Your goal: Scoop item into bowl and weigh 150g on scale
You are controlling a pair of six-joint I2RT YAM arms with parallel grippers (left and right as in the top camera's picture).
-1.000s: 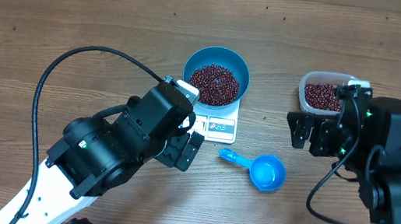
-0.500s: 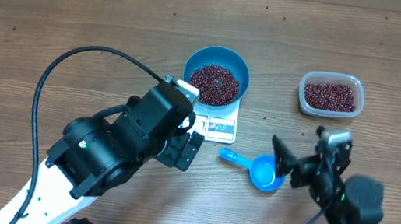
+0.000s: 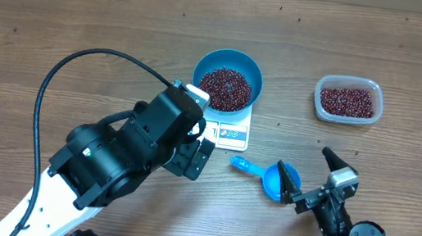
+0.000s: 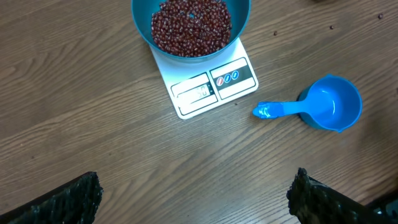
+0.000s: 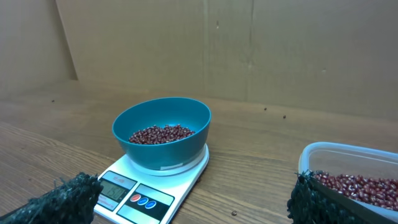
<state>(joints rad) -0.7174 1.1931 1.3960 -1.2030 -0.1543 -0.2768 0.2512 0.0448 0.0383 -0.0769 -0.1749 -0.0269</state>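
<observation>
The bowl point(image 3: 230, 61) of beans point(image 3: 226, 87) is sitting on the scale point(image 3: 230, 135) at 12 o'clock. We are holding left gripper point(image 4: 196, 200) and right gripper point(image 3: 311, 172) wide, empty.

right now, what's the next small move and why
Probably keep the right end effector still at rest, as the weighing looks done: it is open and empty, the scoop lies empty beside the scale, the bowl sits on the scale, and the display is too blurred to read.

One bowl point(image 5: 168, 152), one scale point(image 3: 230, 134), one scoop point(image 3: 281, 182), one tub point(image 3: 317, 96), two heaps of beans point(image 3: 226, 87).
</observation>
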